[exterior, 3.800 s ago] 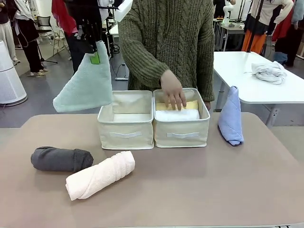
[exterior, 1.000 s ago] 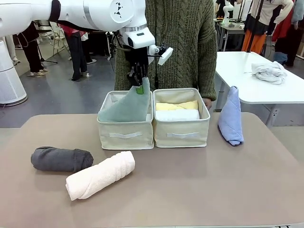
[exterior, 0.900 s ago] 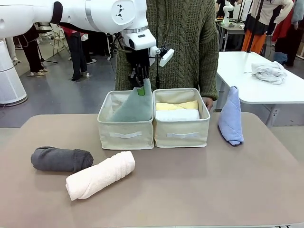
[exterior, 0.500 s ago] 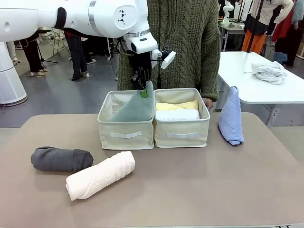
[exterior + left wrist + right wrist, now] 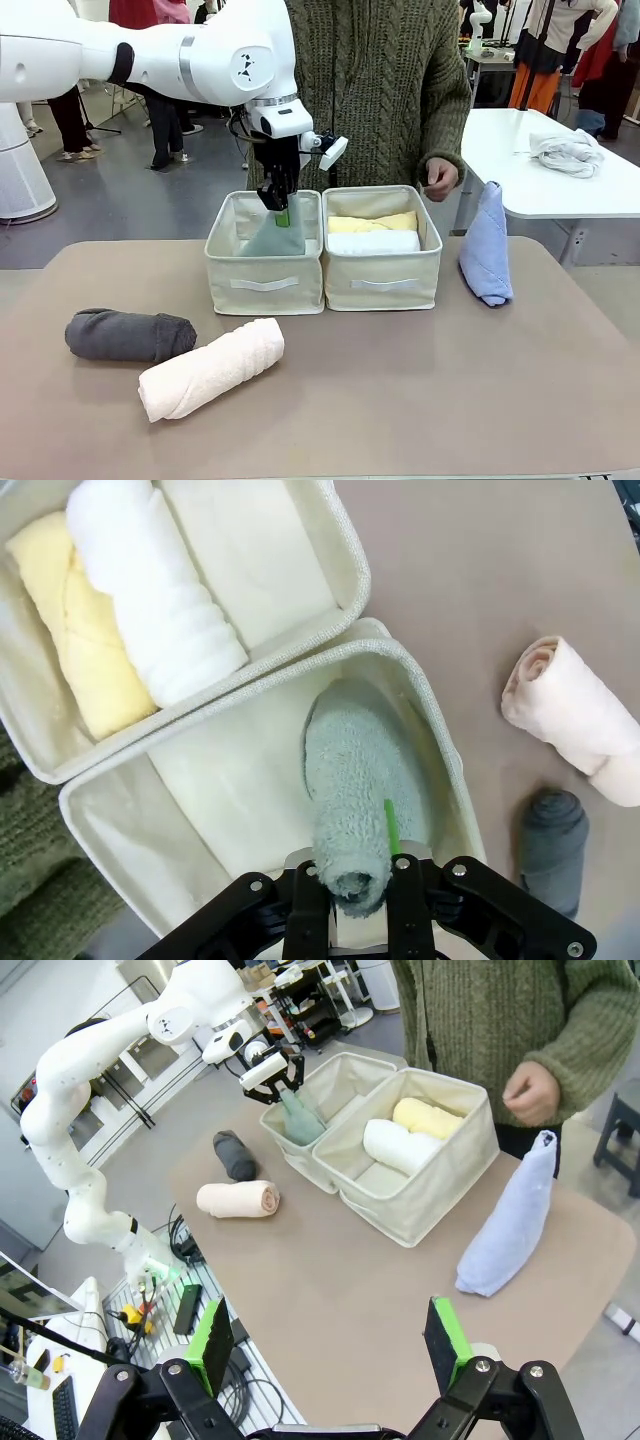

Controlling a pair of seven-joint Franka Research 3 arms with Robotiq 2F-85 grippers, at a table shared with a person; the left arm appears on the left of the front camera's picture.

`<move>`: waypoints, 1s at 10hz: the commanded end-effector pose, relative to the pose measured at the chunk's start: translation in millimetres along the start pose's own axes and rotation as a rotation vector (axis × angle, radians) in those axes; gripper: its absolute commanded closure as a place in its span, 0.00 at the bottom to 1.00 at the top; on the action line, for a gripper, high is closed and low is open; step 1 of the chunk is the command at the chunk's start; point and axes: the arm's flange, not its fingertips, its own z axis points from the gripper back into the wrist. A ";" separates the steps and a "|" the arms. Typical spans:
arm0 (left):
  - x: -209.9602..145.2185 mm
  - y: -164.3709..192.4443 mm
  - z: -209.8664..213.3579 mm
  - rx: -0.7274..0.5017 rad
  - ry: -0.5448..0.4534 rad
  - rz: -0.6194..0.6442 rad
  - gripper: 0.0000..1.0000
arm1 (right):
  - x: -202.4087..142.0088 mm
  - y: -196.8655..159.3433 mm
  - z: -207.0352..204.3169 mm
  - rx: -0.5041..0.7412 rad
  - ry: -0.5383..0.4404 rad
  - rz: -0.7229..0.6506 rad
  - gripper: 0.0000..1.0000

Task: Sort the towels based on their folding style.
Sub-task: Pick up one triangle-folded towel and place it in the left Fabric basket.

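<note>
Nearest me, my right gripper (image 5: pixel 328 1345) hangs with its fingers wide apart, well back from the table. Farther out, my left gripper (image 5: pixel 283 210) is clamped on the top of the pale teal triangle-folded terry towel (image 5: pixel 272 238). The towel hangs straight below it, long axis upright, inside the left beige fabric bin (image 5: pixel 264 272). Its lower end seems to touch the floor, so I judge that letting go would drop it in place.

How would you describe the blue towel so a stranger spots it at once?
Find the two beige bins at the table's far side. Just right of the right bin lies the periwinkle blue towel. It tapers to a point, unlike the dark grey towel and pale pink towel rolled at front left.
</note>
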 end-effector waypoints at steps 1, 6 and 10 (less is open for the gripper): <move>-3.3 -9.7 0.2 0.004 -0.011 0.010 0.83 | 0.1 0.2 -0.2 0.012 -0.013 0.010 0.00; 0.1 -14.6 7.0 0.010 -0.021 -0.008 0.00 | 0.1 0.2 -0.2 0.012 -0.013 0.010 0.00; -69.3 -103.2 117.4 0.136 -0.004 0.115 0.00 | 0.1 0.2 -0.2 0.012 -0.013 0.010 0.00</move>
